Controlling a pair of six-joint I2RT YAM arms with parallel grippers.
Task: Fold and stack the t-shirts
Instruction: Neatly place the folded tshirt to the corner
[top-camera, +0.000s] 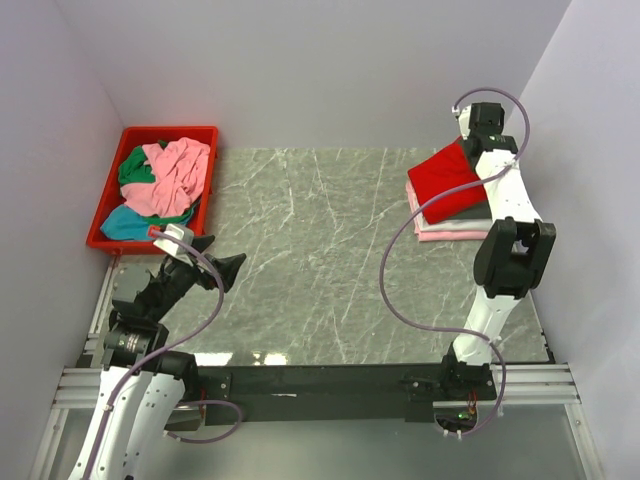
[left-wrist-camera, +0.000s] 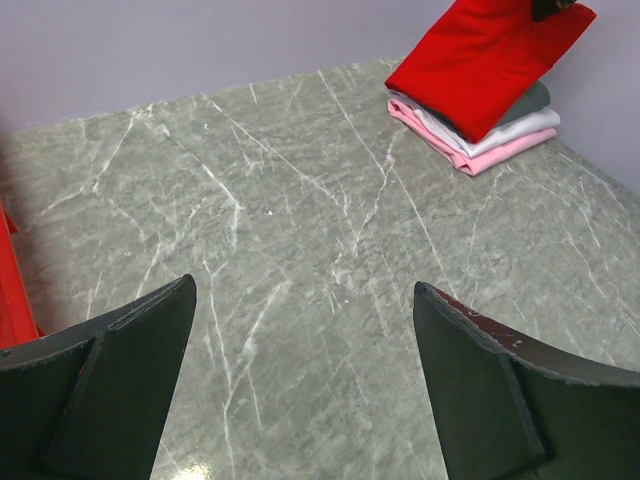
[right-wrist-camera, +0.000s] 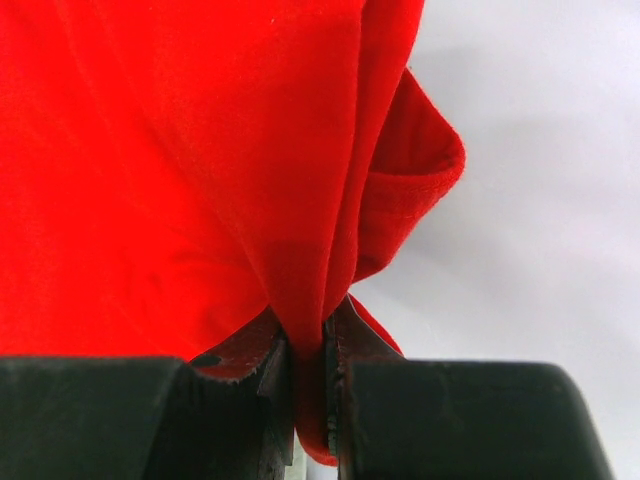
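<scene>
A folded bright red t-shirt lies tilted on a stack of folded tees, grey, white and pink, at the table's far right. It also shows in the left wrist view. My right gripper is shut on the red t-shirt's far edge, cloth pinched between the fingers and lifted. My left gripper is open and empty, held above the marble table near the left, its fingers wide apart. Unfolded pink, green and teal tees lie in the bin.
A rigid red plastic bin stands at the far left, on the marble table. Grey walls close in the back and both sides. A metal rail runs along the near edge.
</scene>
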